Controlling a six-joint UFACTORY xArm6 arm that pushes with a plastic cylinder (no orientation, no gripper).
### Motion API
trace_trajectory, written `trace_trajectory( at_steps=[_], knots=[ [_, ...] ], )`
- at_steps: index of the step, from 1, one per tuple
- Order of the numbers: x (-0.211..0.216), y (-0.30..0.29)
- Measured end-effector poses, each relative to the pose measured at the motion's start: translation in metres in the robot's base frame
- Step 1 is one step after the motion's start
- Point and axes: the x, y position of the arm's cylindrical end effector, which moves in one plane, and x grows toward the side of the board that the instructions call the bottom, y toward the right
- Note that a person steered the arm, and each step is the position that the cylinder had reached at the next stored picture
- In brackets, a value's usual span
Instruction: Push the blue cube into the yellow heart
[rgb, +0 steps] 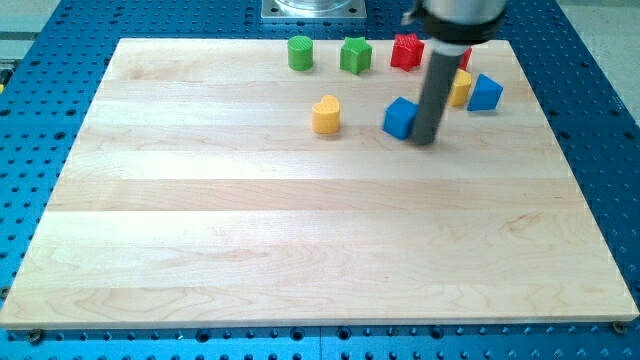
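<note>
The blue cube sits on the wooden board in the upper middle. The yellow heart lies to its left, a cube's width or so away. My tip rests on the board right beside the cube's right side, touching or nearly touching it. The dark rod rises from there toward the view's top and hides part of the blocks behind it.
A green cylinder, a green star-like block and a red block stand along the top edge. A yellow block and a second blue block sit right of the rod. Another red block is mostly hidden behind the rod.
</note>
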Motion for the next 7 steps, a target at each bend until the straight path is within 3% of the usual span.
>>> trace_trajectory(
  at_steps=[1,2,4,7],
  knots=[
    [-0.013,-0.002],
    [-0.061,0.024],
    [-0.013,-0.038],
    [-0.011,-0.078]
  ],
)
